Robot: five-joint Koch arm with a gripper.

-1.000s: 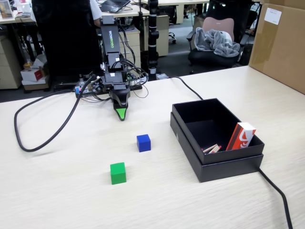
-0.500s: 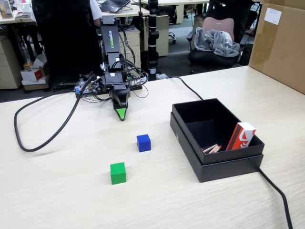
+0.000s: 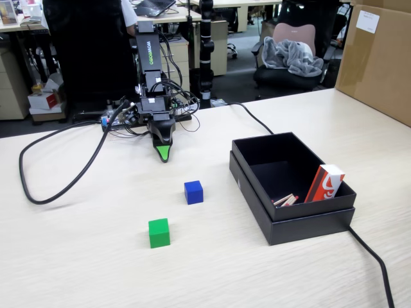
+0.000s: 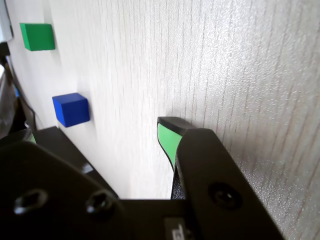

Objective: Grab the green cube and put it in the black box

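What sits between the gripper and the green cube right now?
In the fixed view, the blue cube sits roughly between the gripper and the green cube, slightly right of the direct line; otherwise bare table.

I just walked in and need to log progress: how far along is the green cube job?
Nothing looks done: the green cube sits on the table, apart from the blue cube and outside the black box. In hand: nothing; the gripper hangs near the arm's base, holding nothing. Left: reach, grasp, carry and drop the cube in the box.
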